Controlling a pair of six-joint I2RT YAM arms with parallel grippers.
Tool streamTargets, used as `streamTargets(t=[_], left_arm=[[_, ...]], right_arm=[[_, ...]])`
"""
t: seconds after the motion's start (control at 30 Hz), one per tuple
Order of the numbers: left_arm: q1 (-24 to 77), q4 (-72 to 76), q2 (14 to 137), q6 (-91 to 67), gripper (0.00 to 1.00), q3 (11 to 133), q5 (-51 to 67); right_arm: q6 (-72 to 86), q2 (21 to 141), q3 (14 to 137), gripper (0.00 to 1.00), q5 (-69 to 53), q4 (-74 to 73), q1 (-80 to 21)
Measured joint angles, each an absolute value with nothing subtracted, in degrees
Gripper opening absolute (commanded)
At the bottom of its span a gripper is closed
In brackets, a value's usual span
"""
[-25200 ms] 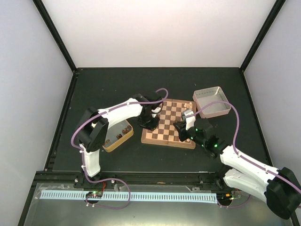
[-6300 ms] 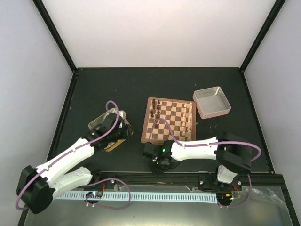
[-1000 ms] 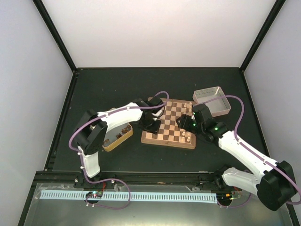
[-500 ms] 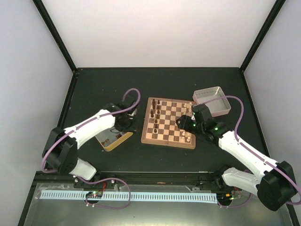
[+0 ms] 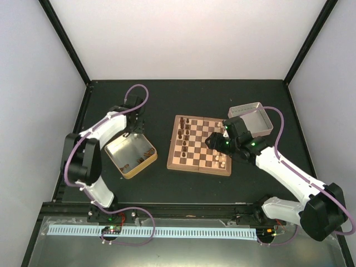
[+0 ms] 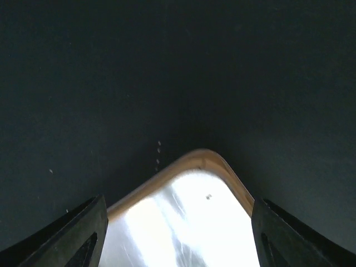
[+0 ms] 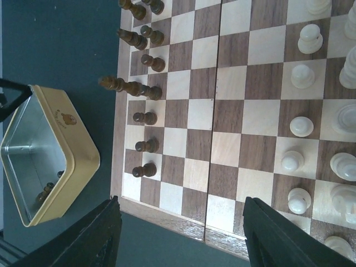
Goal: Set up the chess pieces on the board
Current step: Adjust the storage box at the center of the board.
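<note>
The board [image 5: 200, 146] lies mid-table. Several dark chess pieces [image 7: 143, 118] stand in two columns along its left side [image 5: 183, 136]. A few more dark pieces [image 5: 143, 152] lie inside the gold tin [image 5: 131, 156]. My left gripper [image 5: 133, 132] hangs over the tin's far corner [image 6: 207, 158], open, with nothing between its fingers [image 6: 80, 236]. Over the board's right half my right gripper [image 5: 213, 143] also stands open and holds nothing. In its wrist view its fingers [image 7: 89, 239] frame the board's near edge [image 7: 183, 219].
Pale cream pieces [image 7: 303, 127] fill the board's right columns. A silver tin [image 5: 250, 118] sits at the board's far right corner. In the right wrist view the gold tin [image 7: 67, 161] lies left of the board, a few dark pieces in it. Pale walls ring the dark table.
My left arm has swung away from the board's left side to the gold tin's far corner, and its jaws have widened. The right arm has shifted only slightly over the board.
</note>
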State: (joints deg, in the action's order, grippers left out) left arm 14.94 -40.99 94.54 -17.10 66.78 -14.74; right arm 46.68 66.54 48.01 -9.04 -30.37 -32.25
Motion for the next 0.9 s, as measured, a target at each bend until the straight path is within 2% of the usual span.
streamTargets(t=[0.2, 0.37, 0.43, 0.57, 0.73, 0.9], left_arm=[[11.8, -40.2, 101.9, -14.7, 0.64, 71.0, -15.7], [8.9, -40.3, 103.7, -13.6, 0.5, 71.0, -16.1], [8.1, -40.4, 104.0, -13.5, 0.48, 71.0, -16.1], [6.9, -40.6, 104.0, -13.9, 0.49, 71.0, -15.9], [4.5, -40.8, 103.0, -16.6, 0.58, 70.4, -14.1], [0.1, -41.1, 96.0, -19.2, 0.62, 67.1, -10.9]], right_arm=[[47.9, 65.6, 47.9, 0.59, -9.2, -31.1, -32.2], [48.9, 65.1, 47.7, 0.59, -9.2, -31.2, -32.2], [49.0, 65.3, 47.7, 0.59, -9.2, -31.2, -32.2], [49.2, 65.9, 47.8, 0.59, -9.2, -31.3, -32.2], [49.1, 66.4, 47.9, 0.59, -9.2, -31.3, -32.2], [49.1, 66.4, 48.0, 0.59, -9.5, -31.3, -32.2]])
